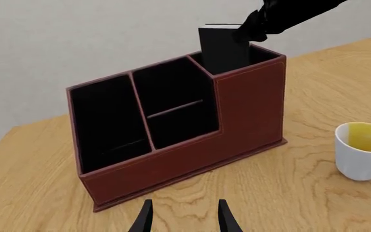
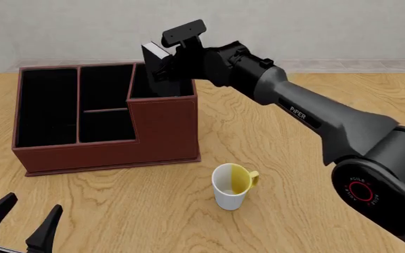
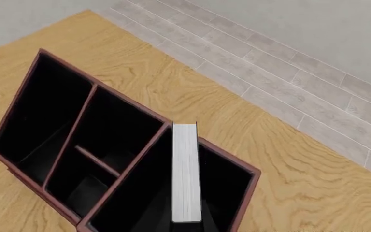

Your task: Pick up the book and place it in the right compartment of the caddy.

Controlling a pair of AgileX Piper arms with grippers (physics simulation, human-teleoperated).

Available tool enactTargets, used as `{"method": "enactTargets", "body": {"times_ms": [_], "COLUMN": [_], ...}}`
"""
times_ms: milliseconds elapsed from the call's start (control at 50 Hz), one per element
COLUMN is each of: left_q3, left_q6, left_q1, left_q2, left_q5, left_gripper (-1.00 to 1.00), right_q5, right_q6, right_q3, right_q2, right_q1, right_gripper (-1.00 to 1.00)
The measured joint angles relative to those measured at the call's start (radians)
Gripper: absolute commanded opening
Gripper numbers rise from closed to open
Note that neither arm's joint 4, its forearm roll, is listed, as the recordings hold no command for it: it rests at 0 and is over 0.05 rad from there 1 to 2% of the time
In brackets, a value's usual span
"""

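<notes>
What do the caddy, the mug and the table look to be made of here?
The caddy: probably leather or leatherette, matte reddish-brown with pale stitched edges and black lining. The mug: likely glazed ceramic, smooth white outside, yellow inside. The table: light wood or wood veneer, with clear grain swirls.

Light wood-grain desk [image 2: 287, 137]. Two things sit directly on it: the reddish-brown caddy [image 2: 107, 147], ahead of the left gripper [image 2: 21, 224] and under the right gripper's reach, and a white mug [image 2: 231, 187] with yellow inside, upright, nearer than the caddy and apart from it, off to the left gripper's right.
</notes>
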Motion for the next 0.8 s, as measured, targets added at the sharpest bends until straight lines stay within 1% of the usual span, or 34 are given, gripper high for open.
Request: {"method": "enactTargets", "body": {"times_ms": [800], "left_q3": [0.0], "left_q6": [-0.004], "left_q1": [0.007], "left_q2": [0.0], "left_q5": [-0.004], "left_gripper": [1.0], "right_q5": [-0.067], "right_q6": [0.021], "right_q3": [0.072], "right_q2": [0.03], "right_q1": [-0.002], "right_gripper": [-1.0]}}
